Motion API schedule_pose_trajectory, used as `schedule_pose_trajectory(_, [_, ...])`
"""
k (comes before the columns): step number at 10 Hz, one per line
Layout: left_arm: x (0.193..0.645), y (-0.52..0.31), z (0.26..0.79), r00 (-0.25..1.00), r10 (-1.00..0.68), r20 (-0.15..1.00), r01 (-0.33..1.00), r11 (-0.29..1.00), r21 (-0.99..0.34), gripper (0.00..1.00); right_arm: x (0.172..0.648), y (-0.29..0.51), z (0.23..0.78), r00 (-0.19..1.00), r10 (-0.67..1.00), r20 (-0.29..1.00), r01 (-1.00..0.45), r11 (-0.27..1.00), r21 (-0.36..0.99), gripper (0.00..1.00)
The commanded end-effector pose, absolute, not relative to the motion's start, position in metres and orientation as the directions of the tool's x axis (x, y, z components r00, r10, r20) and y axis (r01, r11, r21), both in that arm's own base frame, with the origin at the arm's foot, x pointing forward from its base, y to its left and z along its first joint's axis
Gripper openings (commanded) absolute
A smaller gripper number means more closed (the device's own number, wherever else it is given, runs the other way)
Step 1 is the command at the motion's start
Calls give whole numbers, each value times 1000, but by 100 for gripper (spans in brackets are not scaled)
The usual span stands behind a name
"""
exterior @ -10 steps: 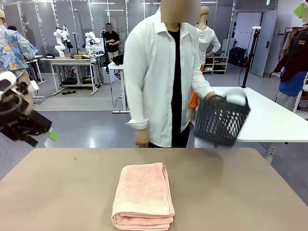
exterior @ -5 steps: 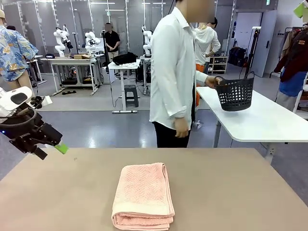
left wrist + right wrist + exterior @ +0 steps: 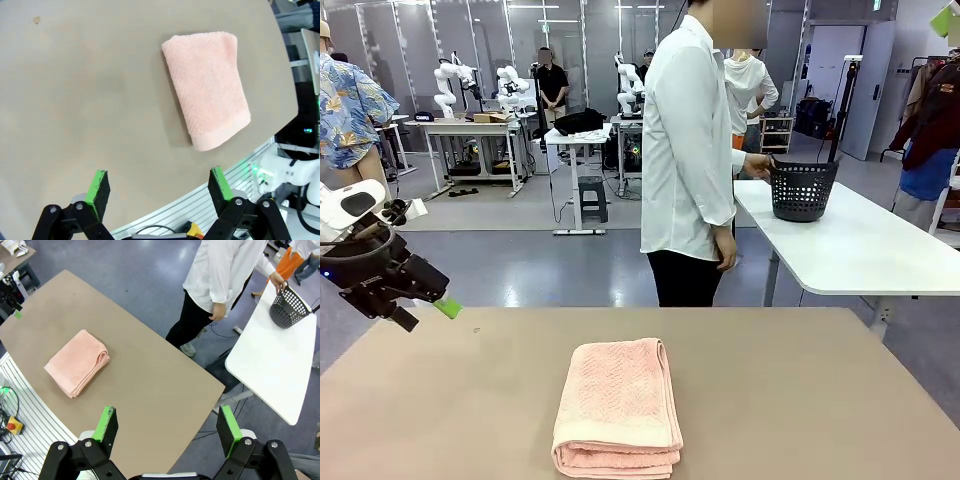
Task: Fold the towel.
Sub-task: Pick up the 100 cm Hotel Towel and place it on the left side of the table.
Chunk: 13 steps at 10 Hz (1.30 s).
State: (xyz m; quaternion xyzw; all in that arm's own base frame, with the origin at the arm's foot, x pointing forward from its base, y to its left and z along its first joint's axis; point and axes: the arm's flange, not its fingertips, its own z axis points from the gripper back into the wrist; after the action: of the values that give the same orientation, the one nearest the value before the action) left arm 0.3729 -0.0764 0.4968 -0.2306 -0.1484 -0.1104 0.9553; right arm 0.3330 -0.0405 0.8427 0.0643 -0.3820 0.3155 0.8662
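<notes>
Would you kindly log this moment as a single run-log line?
towel: folded, lying on table | left hand: open, raised | right hand: open, raised | person: holding basket on white table

black gripper (image 3: 420,300), green pads (image 3: 98,182)

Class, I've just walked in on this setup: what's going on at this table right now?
Nothing is being handled on the brown table at this moment. The pink towel lies already folded into a compact stack near the robot's edge. Both grippers are open and raised clear of it: the left gripper off to the left side, the right gripper high above the table. The person has turned away and holds a dark basket resting on the white table behind.
</notes>
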Motion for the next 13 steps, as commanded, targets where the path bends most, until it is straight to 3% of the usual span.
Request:
schedule_pose_trajectory(1, [384,-86,478,935,-137,326,294,813,-503,100,333,-41,843,527,486,697,-586,802,-115,100])
schedule_pose_trajectory(11, [397,-165,309,979,-99,181,201,653,-730,100,333,-41,843,527,486,697,-586,802,-115,100])
schedule_pose_trajectory(13, [402,-177,290,974,-52,222,204,632,-747,100,333,-41,843,527,486,697,-586,802,-115,100])
